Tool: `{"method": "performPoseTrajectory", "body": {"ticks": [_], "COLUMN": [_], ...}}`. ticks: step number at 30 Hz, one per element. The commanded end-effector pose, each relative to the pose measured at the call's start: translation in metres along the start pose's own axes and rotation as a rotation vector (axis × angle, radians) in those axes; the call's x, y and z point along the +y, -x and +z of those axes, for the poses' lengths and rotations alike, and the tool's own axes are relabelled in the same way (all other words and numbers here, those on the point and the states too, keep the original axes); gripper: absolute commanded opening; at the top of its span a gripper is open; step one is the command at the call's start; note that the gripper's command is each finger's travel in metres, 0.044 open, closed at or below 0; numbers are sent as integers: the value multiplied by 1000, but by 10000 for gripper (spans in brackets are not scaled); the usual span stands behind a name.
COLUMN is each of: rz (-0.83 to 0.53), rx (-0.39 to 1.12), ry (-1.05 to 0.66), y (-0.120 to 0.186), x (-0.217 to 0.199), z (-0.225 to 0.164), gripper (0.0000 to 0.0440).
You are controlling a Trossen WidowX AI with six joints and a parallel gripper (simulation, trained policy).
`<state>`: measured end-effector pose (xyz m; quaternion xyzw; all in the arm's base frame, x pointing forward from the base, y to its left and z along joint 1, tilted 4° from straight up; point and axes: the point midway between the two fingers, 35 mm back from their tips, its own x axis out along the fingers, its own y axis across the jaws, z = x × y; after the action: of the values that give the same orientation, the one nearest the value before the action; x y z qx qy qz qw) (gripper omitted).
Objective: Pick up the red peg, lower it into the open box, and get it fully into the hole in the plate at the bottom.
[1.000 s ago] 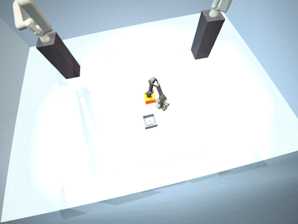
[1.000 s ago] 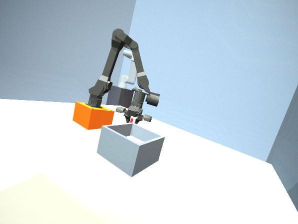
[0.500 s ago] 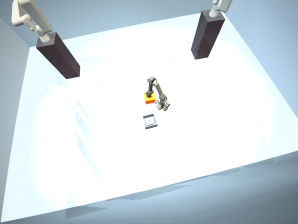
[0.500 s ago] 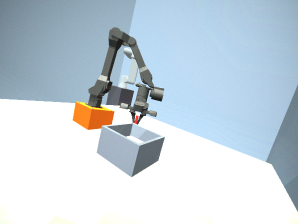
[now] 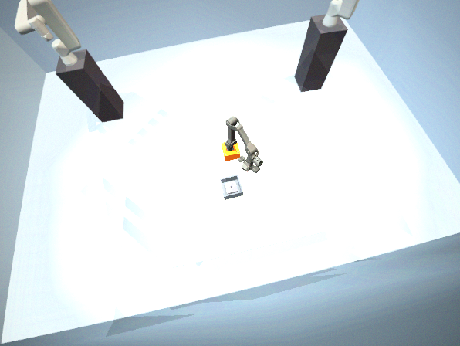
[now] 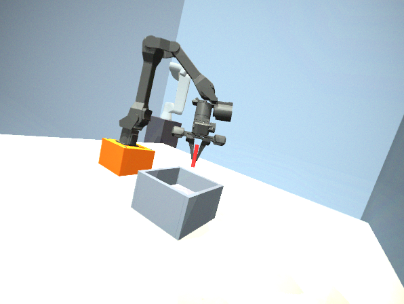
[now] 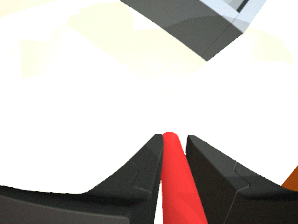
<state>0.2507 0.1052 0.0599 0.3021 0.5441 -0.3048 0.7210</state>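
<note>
Peg [image 6: 194,156] [image 7: 179,175], red and slightly tilted, is gripped between the fingertips of the end effector [image 5: 251,166] [image 6: 195,159] [image 7: 175,137], its lower end poking out below them. It is up off the tabletop [image 5: 301,193] [image 6: 85,220] [image 7: 75,120] and outside the box [image 5: 231,188] [image 6: 159,200] [image 7: 192,27], which stands open, grey and square, near it. A pale plate [image 5: 231,187] [image 6: 183,188] lies at the bottom of the box, with a small dark spot at its middle in the top view. The dark arm [image 5: 243,136] [image 6: 146,81] rises from an orange base [image 5: 231,156] [image 6: 110,157] [image 7: 292,181], apart from the box, and bends down to the end effector.
</note>
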Motion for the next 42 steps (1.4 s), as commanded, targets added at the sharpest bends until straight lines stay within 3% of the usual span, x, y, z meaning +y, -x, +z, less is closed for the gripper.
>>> {"method": "performPoseTrajectory", "body": {"ticks": [1,20,42], "rz": [5,-24,-50], "rx": [-30,-81,-55], "ry": [7,-86,-196], "y": [11,8,-36], "x": [6,-3,-21], "z": [18,106,171], "gripper": [0,0,6]}}
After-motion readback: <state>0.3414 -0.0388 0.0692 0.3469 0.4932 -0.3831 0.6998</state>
